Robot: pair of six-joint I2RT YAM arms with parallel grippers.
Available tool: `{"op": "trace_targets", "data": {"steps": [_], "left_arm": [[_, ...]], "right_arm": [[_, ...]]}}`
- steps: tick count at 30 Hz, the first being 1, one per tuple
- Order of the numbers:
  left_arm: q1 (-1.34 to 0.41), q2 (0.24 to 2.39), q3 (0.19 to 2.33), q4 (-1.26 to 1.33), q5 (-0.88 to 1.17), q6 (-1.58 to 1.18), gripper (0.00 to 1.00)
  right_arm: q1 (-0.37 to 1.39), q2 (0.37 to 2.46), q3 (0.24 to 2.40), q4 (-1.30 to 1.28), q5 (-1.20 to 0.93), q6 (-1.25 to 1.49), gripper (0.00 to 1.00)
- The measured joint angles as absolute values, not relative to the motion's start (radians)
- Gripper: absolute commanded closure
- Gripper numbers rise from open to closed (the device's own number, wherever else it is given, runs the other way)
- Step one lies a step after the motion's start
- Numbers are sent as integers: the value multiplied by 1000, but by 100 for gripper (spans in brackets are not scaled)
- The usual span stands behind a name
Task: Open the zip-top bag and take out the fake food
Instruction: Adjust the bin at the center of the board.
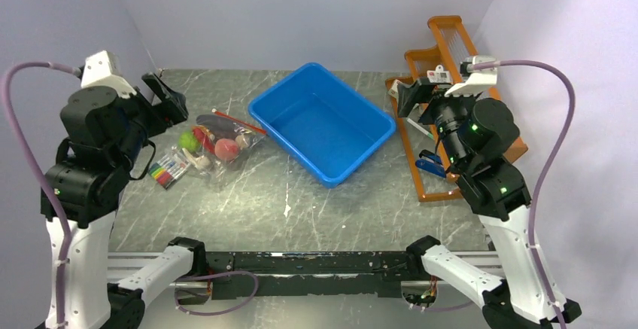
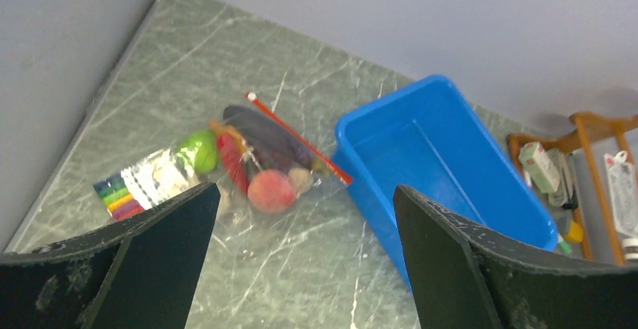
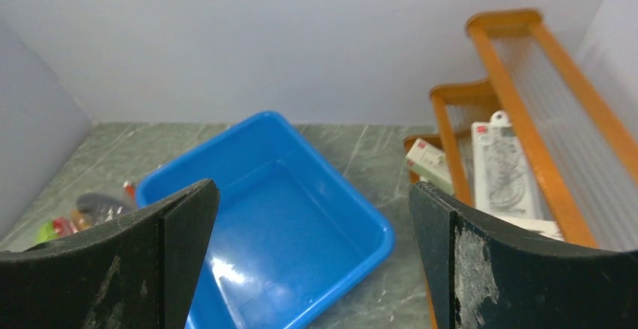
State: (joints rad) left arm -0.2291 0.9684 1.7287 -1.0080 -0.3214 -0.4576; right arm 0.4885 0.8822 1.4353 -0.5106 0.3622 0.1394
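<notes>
The clear zip-top bag (image 1: 223,141) lies flat on the table left of the blue bin, its red zip strip (image 1: 239,121) facing the bin. Inside show a green ball (image 1: 188,141), a pink-red peach (image 1: 226,149), a purple eggplant (image 1: 218,125) and a beige bulb (image 1: 244,140). The bag also shows in the left wrist view (image 2: 259,159), with the peach (image 2: 270,190). My left gripper (image 1: 167,97) is open and empty, raised above the table left of the bag. My right gripper (image 1: 412,97) is open and empty, raised over the table at the bin's right side.
An empty blue bin (image 1: 322,122) stands mid-table. A pack of coloured markers (image 1: 168,169) lies just left of the bag. An orange wooden rack (image 1: 451,80) with small items stands at the right, close behind my right arm. Walls close in left and back.
</notes>
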Motion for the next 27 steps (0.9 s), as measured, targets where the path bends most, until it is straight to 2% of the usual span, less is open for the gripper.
{"op": "trace_targets", "data": {"steps": [7, 11, 18, 27], "left_arm": [[-185, 835, 1432, -985, -226, -484, 1], [-162, 787, 1273, -971, -142, -499, 1], [-134, 746, 1061, -952, 12, -530, 1], [-118, 669, 1008, -955, 30, -567, 2]], "right_arm": [[382, 900, 1269, -415, 56, 249, 0], [395, 952, 1204, -393, -105, 286, 0], [618, 1112, 1195, -422, -172, 284, 0], [943, 1351, 1199, -485, -29, 232, 0]]}}
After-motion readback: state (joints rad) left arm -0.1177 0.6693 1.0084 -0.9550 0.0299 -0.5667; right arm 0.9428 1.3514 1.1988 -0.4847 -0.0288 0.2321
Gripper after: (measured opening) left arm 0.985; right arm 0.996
